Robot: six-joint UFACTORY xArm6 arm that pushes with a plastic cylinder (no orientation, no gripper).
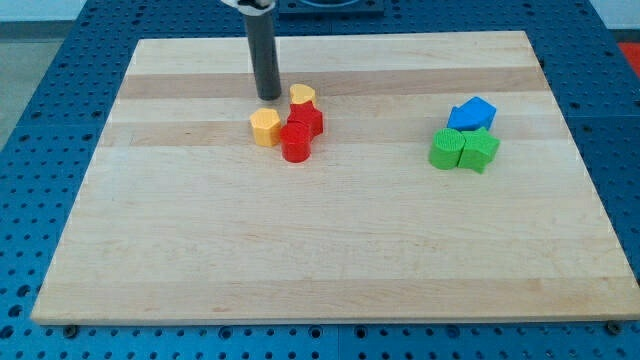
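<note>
My tip rests on the wooden board, just above the orange hexagonal block and a little to the left of the yellow heart-shaped block; it looks apart from both. Below the yellow block sits a red block, and a red cylinder lies under that. These blocks huddle together left of centre. At the view's right, a blue block sits above two green blocks that touch each other.
Around the board lies a blue perforated table. The board's edges run close to the view's bottom and top.
</note>
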